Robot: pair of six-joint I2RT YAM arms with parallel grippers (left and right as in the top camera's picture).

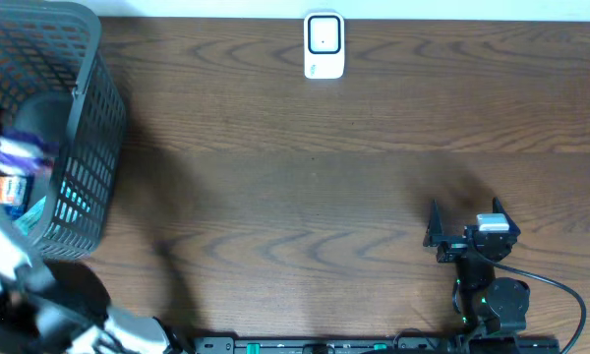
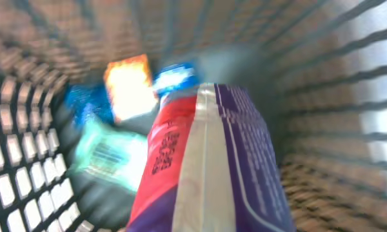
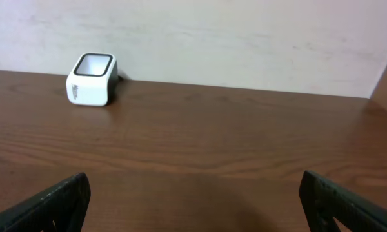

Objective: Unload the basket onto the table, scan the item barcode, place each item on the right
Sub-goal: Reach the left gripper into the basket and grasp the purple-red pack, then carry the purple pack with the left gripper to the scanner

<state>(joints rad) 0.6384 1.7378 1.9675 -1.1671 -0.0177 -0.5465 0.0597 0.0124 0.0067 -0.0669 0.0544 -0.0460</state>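
A purple and red packet (image 2: 206, 167) with a printed code (image 2: 166, 151) fills the lower middle of the left wrist view and rises from where my left jaws are. It looks less blurred than the basket around it. My left gripper's fingers are hidden behind it, inside the grey mesh basket (image 1: 88, 147), and the packet (image 1: 25, 147) shows there from overhead. The white barcode scanner (image 1: 324, 45) stands at the table's far edge. My right gripper (image 1: 464, 211) rests open near the front right, facing the scanner (image 3: 91, 79) with nothing between its fingers.
Under the packet in the basket lie an orange packet (image 2: 128, 87), a blue one (image 2: 175, 76) and a teal one (image 2: 109, 154). The basket's mesh walls (image 2: 26, 174) close in on all sides. Dark wooden table (image 1: 295, 197) stretches between basket and scanner.
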